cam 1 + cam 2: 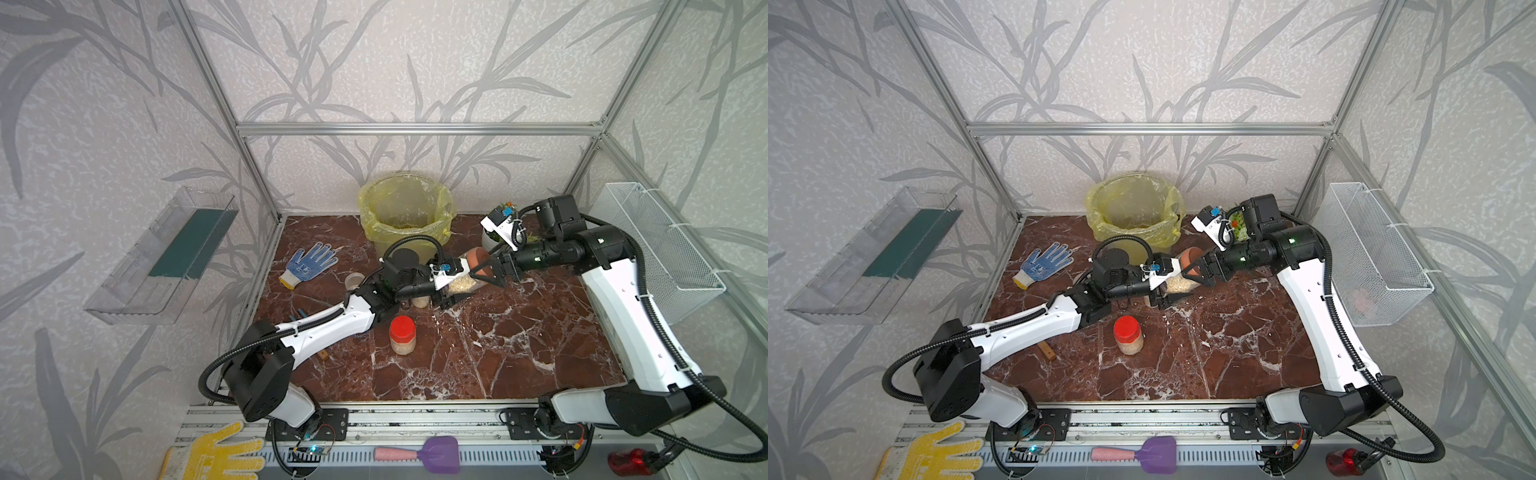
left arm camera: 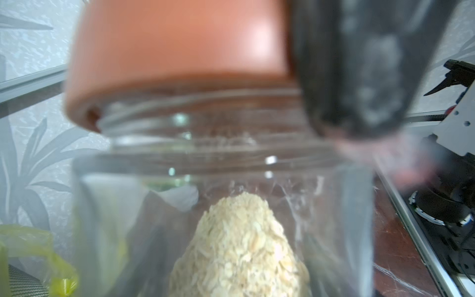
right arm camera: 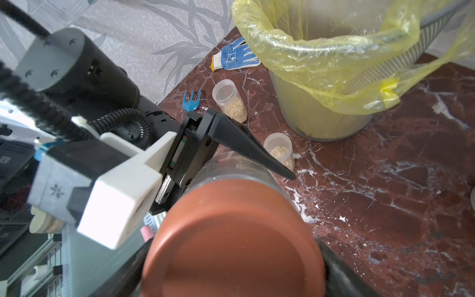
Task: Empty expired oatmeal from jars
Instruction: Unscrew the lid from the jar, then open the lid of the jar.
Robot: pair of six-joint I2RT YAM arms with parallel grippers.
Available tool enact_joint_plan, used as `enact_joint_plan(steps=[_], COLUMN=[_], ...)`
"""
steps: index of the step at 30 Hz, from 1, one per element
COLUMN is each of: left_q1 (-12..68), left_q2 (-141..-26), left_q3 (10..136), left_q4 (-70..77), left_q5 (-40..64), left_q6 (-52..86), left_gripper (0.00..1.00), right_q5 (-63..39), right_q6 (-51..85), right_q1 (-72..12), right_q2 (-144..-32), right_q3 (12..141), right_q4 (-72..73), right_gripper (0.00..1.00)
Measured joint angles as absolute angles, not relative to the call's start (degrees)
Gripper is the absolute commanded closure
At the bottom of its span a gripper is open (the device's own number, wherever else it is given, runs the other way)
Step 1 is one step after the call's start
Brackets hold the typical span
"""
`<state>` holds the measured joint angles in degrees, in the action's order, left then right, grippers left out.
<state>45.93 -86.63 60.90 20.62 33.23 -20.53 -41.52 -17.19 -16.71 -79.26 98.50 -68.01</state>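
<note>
The left tool (image 1: 1177, 286) is clamped across the clear body of a wide jar (image 2: 231, 159). The right tool (image 1: 482, 272) is clamped on its brown lid (image 3: 231, 244), 1 finger (image 2: 359, 77) lying along the lid's side. The 2 grips split the job, it seems. One steadies the body while the other twists the lid, which looks like the step in hand. The left wrist view shows bare threads under the lid's rim, so it may be partly unscrewed, though blur makes that uncertain.

The jar is held off the worktop (image 1: 498, 340), tilted with the lid uppermost, which keeps the oatmeal (image 2: 239, 244) heaped in the lower part and away from the mouth. It sits just in front of the bin (image 3: 321, 120) with its yellow bag, probably so the pour needs only a short reach.

2 slim jars (image 3: 229, 100) (image 3: 280, 150) holding some oatmeal stand near the bin's foot. A red-lid jar (image 1: 402, 334) stands closed, nearer the arm bases, so most of the emptying looks undone.

The worktop is red-brown marble with white veins, and I cannot tell pale specks from spilt flakes. A blue glove (image 1: 309, 264) lies to the left. Leaf-patterned walls in an aluminium frame close it in.
</note>
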Motion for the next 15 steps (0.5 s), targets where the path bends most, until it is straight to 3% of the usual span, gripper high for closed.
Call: enact_joint_plan(steps=[15], left_q1=[45.7], left_q2=[-87.5], left_q3=[62.2], left_q4=[17.3], left_q5=[37.3], left_q6=[-19.5], left_gripper=[1.00], right_q5=[-41.7], right_q6=[-33.1], right_q1=[-17.5], right_q2=[-79.2], right_q3=[99.2], right_q4=[-69.8], right_gripper=[0.88])
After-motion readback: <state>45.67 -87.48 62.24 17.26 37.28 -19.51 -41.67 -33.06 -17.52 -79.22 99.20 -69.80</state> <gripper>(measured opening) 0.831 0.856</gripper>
